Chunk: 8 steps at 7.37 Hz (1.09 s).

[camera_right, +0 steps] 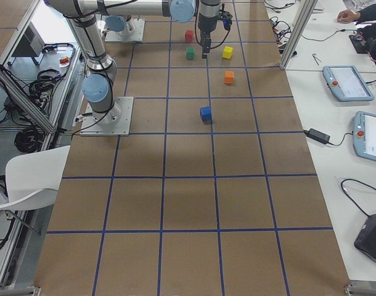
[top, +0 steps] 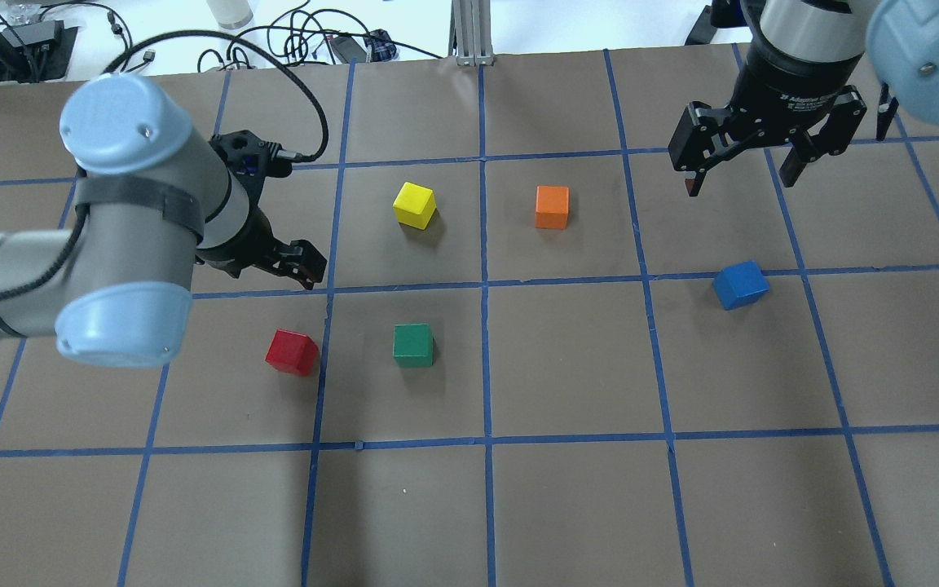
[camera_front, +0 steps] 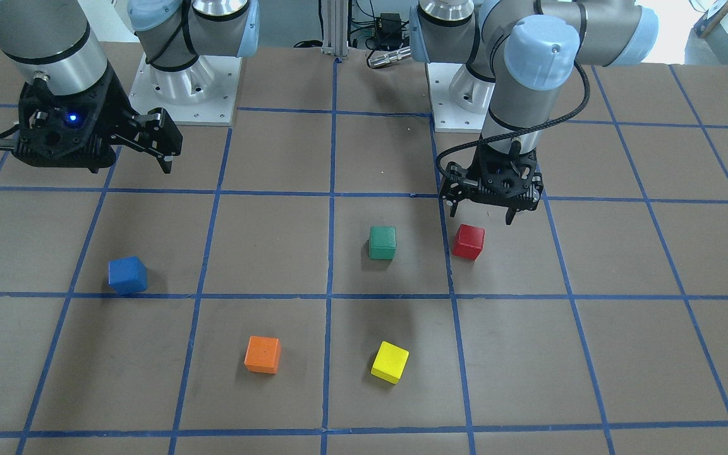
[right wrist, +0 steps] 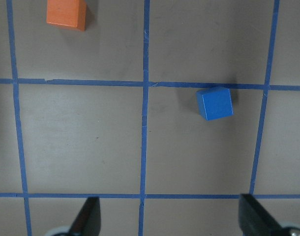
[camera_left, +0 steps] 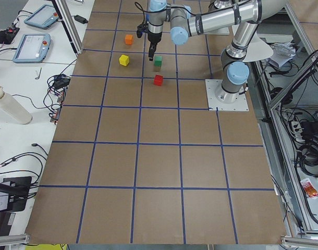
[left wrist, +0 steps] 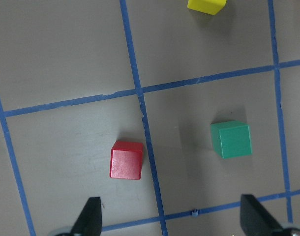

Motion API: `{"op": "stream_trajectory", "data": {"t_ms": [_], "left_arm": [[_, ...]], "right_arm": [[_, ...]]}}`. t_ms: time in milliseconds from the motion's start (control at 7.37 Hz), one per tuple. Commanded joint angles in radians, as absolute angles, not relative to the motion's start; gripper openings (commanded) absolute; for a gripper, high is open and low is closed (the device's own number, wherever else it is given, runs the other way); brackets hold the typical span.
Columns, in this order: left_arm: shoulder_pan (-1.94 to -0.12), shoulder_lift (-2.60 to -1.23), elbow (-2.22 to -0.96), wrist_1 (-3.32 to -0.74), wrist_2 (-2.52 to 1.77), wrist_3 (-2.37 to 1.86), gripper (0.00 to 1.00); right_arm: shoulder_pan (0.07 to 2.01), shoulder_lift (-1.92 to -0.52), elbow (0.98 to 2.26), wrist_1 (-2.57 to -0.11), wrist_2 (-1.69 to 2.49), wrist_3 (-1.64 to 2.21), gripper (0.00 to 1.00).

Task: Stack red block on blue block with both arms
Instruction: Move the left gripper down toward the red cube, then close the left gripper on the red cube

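The red block (camera_front: 468, 241) lies on the brown table, next to a blue tape line. My left gripper (camera_front: 481, 213) hovers above and close beside it, open and empty. In the left wrist view the red block (left wrist: 126, 160) sits left of centre, ahead of the open fingers (left wrist: 91, 219) and not between them. The blue block (top: 740, 284) lies on the right side of the table. My right gripper (top: 740, 175) hangs high over the table near it, open and empty. The right wrist view shows the blue block (right wrist: 215, 103) well below, right of centre.
A green block (camera_front: 382, 242) lies close to the red one. A yellow block (camera_front: 390, 362) and an orange block (camera_front: 262, 354) lie further from the robot. The two arm bases (camera_front: 181, 82) stand at the table's robot side. Blue tape forms a grid.
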<state>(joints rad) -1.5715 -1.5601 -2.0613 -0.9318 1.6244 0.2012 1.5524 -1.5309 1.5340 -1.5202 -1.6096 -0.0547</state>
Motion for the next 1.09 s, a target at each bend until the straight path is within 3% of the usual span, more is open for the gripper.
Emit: {"op": "stream_trajectory", "data": {"t_ms": [0,679,950], "left_arm": [[-1.546,-1.606,-2.230,-0.581,1.637,0.229,1.00],[-1.545,-1.701,-2.281,-0.638,1.643,0.281,1.00],[-1.543,-1.732,-2.276,-0.634,1.649,0.302,0.68]], "right_arm": [[1.552,-1.531,1.534,-1.520,-1.609,-0.054,1.00],[1.552,-1.531,1.534,-1.519,-1.611,-0.055,1.00],[1.552,-1.531,1.535,-1.519,-1.611,-0.054,1.00]]}}
